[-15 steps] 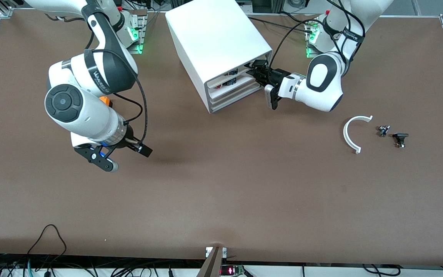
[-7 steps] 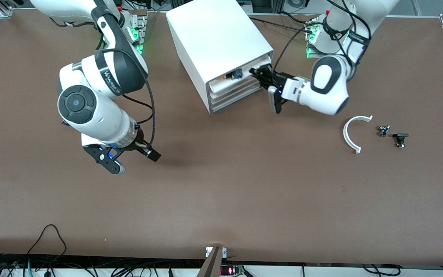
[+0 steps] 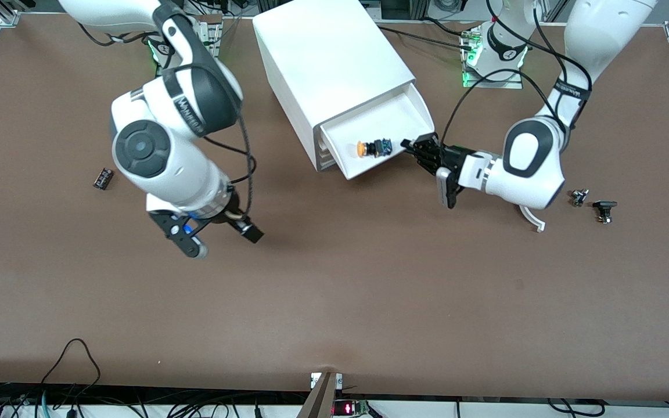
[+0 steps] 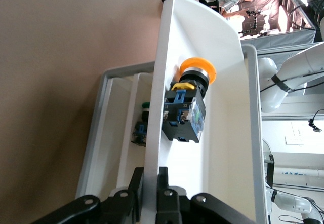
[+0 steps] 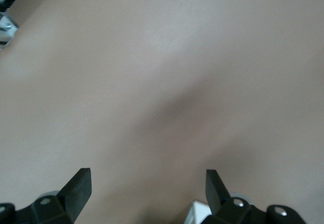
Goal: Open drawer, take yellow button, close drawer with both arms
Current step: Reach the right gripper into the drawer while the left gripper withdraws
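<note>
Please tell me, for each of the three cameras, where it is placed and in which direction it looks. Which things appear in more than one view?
Front view: high across the table, facing both arms; shows the cabinet, the open drawer, the left gripper shut on the drawer's rim, the right gripper open above bare table.
Left wrist view: on the left arm's wrist, looking along the drawer at the button; its own fingers show.
Right wrist view: on the right wrist, looking down at table; its open fingers show.
Shared: front and left wrist views both show drawer and button.
</note>
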### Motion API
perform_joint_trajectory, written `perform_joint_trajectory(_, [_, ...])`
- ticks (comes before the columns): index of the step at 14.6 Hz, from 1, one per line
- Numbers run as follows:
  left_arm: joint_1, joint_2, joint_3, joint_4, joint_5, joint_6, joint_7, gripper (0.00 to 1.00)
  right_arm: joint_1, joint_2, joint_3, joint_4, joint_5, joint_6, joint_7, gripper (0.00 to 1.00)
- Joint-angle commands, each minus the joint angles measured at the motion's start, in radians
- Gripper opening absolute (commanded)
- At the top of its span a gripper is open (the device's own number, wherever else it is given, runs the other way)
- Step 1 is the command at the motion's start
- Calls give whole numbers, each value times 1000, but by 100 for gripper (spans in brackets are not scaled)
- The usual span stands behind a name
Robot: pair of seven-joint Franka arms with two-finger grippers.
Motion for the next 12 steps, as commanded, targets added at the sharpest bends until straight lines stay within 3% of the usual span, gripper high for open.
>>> perform_joint_trajectory(1, [0, 37, -1, 38, 56, 24, -14, 0, 48, 27, 9, 58, 12, 29, 113, 100])
perform_joint_trajectory(2, [1, 37, -1, 40, 59, 23, -22, 26, 59, 27, 18, 58, 12, 44, 137, 100])
perform_joint_trajectory(3, [1, 35, -1, 41, 73, 24, -22, 99, 62, 27, 35, 58, 12, 66, 168, 100])
perform_joint_trajectory(7, [4, 26, 0, 89, 108, -3, -36, 100, 62, 26, 104, 58, 12, 127, 282, 100])
perform_joint_trajectory(12, [36, 26, -1, 248, 265, -157, -262, 100, 83, 26, 158, 59, 12, 209, 426, 100])
